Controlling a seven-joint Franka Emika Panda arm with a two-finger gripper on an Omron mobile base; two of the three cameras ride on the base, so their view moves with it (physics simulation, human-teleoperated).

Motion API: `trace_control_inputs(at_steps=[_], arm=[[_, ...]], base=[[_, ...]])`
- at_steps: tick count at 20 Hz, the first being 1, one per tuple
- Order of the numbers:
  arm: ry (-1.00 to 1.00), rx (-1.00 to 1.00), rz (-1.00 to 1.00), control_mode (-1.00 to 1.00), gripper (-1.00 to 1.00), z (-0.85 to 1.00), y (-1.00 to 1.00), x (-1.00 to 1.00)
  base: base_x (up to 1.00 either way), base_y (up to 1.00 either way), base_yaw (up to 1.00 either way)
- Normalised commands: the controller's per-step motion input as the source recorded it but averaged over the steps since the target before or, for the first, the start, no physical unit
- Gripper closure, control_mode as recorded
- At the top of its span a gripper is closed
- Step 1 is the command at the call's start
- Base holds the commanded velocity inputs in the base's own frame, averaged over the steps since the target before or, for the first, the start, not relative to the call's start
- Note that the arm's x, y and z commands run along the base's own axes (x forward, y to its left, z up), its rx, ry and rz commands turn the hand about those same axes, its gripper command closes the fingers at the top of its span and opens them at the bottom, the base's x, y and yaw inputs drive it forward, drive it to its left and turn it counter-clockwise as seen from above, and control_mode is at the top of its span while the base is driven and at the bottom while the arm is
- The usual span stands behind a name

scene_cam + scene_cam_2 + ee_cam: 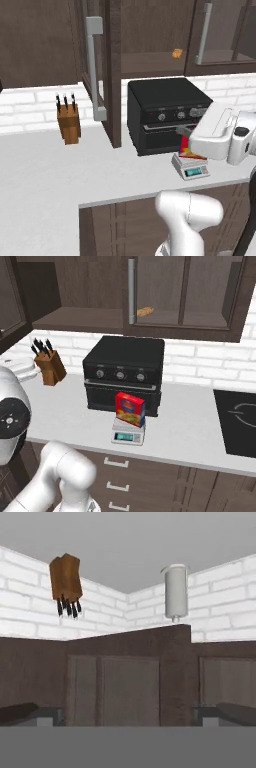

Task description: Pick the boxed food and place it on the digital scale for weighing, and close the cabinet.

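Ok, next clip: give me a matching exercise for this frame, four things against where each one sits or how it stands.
Things:
1. boxed food
2. knife block
3. cabinet door
4. orange-tan lump

Places or states:
A. on the cabinet shelf
B. swung open
C. upright on the digital scale
D. on the counter, left of the black oven

Pairs: 1-C, 2-D, 3-B, 4-A
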Motion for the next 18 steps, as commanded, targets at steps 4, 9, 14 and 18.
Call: trace_control_inputs(at_steps=[4,9,14,18], arm=[[-0.06,0.16,-0.18,-1.0,-1.0,-1.0,1.0,0.86],[-0.33,0.3,-0.17,-1.0,-1.0,-1.0,1.0,0.26],[-0.47,0.45,-0.1,-1.0,-1.0,-1.0,0.46,0.01],[-0.5,0.32,-0.07,-1.0,-1.0,-1.0,0.54,0.0]], base=[[0.0,0.0,0.0],[0.0,0.0,0.0],[0.0,0.0,0.0],[0.0,0.0,0.0]])
